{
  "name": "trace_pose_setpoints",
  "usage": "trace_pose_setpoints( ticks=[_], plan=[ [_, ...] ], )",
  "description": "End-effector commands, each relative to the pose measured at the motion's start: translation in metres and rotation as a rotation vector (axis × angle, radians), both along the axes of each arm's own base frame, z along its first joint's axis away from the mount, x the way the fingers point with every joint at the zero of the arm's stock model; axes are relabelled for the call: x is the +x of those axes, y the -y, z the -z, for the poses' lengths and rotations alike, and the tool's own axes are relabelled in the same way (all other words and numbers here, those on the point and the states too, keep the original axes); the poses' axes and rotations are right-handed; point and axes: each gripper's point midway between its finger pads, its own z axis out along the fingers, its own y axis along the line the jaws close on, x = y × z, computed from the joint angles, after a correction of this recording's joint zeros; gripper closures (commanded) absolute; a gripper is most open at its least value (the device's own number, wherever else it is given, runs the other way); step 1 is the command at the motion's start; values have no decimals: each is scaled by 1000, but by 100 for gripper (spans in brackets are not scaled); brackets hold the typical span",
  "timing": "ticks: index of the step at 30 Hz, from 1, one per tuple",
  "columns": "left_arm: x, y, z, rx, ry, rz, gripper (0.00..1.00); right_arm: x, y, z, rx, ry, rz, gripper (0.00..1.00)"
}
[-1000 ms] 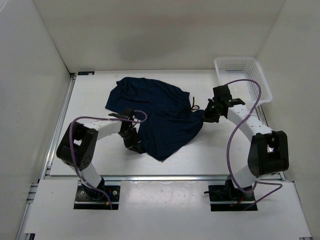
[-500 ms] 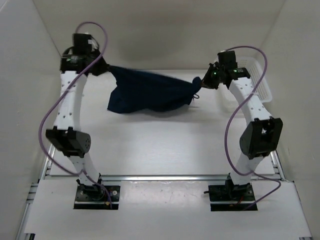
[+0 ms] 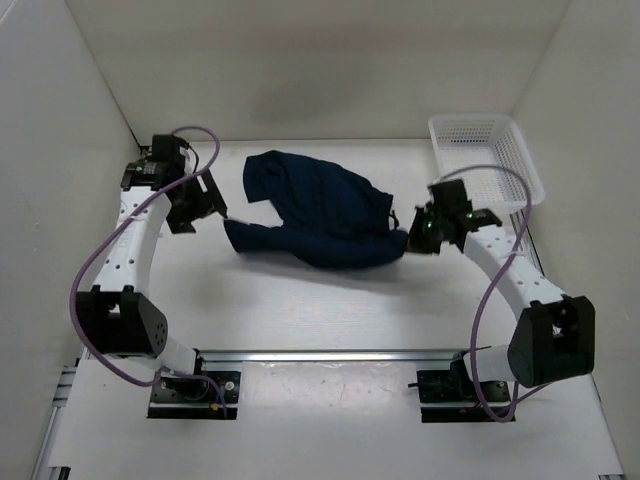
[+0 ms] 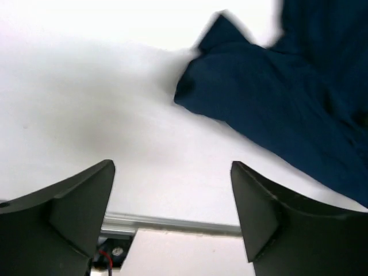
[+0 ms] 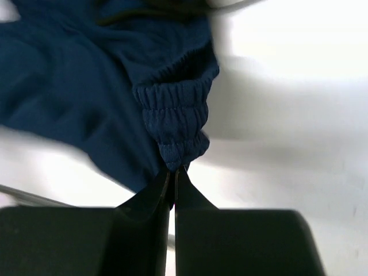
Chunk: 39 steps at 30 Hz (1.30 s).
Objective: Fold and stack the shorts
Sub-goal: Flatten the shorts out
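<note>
The dark navy shorts [image 3: 320,210] hang crumpled over the middle of the table, a corner reaching left. My left gripper [image 3: 205,205] hovers open just left of that corner, and nothing sits between its fingers [image 4: 75,207]. In the left wrist view the shorts [image 4: 276,109] lie ahead at the upper right, apart from the jaws. My right gripper [image 3: 415,235] is shut on the gathered elastic waistband [image 5: 175,123] at the right end of the shorts [image 5: 86,86]. The fabric bunches right at the right gripper [image 5: 172,175] tips.
A white mesh basket [image 3: 485,155] stands at the back right corner, close behind the right arm. White walls enclose the table on three sides. An aluminium rail [image 3: 330,355] runs along the near edge.
Both arms came down from the raised stretch. The left gripper let go of the shorts and opened; their freed side is still falling toward the table. The right gripper kept its hold and lowered.
</note>
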Motion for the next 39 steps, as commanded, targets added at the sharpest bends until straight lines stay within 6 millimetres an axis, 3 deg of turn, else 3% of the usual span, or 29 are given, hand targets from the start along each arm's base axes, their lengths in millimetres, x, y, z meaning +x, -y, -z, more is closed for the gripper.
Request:
trace_pose_setpoints(
  ticks=[1, 2, 5, 7, 10, 11, 13, 14, 15, 16, 17, 18, 20, 23, 26, 28, 29, 30, 31, 35, 39],
  plan=[
    [-1, 6, 37, -19, -60, 37, 5, -26, 15, 54, -73, -113, 43, 100],
    [0, 11, 45, -43, -78, 50, 5, -34, 19, 66, -89, -142, 48, 100],
    [-6, 19, 64, -54, -123, 65, 7, -31, 17, 66, -76, -144, 68, 100],
    [-13, 19, 59, -59, -99, 58, 10, -26, 19, 63, -85, -127, 77, 100],
    [-39, 17, 65, -65, -111, 21, 24, -20, 19, 59, -95, -111, 74, 100],
    [-53, 18, 80, -77, -150, -7, 29, -20, 19, 59, -95, -111, 74, 100],
    [-71, 27, 85, -140, -147, -15, 32, -18, 19, 61, -98, -121, 74, 100],
    [-81, 34, 92, -168, -162, -18, 32, -18, 19, 61, -98, -121, 74, 100],
    [-97, 42, 112, -228, -211, -49, 31, -18, 19, 64, -101, -130, 73, 100],
    [-106, 50, 120, -260, -225, -48, 25, -18, 19, 64, -101, -130, 73, 100],
    [-112, 56, 126, -291, -224, -50, 13, -18, 17, 64, -94, -132, 68, 100],
    [-127, 60, 147, -323, -286, -91, 13, -18, 17, 64, -94, -132, 68, 100],
    [-124, 74, 160, -376, -292, -76, 12, -18, 17, 64, -94, -132, 68, 100],
    [-125, 79, 185, -339, -365, -85, 19, -18, 17, 64, -94, -132, 68, 100],
    [-116, 79, 199, -281, -407, -88, 43, -18, 17, 64, -94, -132, 68, 100],
    [-100, 76, 199, -238, -382, -91, 58, -18, 17, 61, -90, -122, 69, 100],
    [-95, 77, 200, -222, -381, -76, 75, -16, 17, 58, -88, -113, 69, 100],
    [-92, 78, 205, -213, -399, -66, 86, -16, 15, 57, -80, -115, 64, 100],
    [-79, 78, 199, -200, -373, -41, 90, -16, 15, 57, -80, -115, 64, 100],
    [-61, 76, 172, -176, -330, -22, 90, -12, 14, 47, -81, -99, 57, 100],
    [-48, 69, 122, -127, -217, -21, 90, -6, 13, 34, -77, -65, 49, 100]
  ],
)
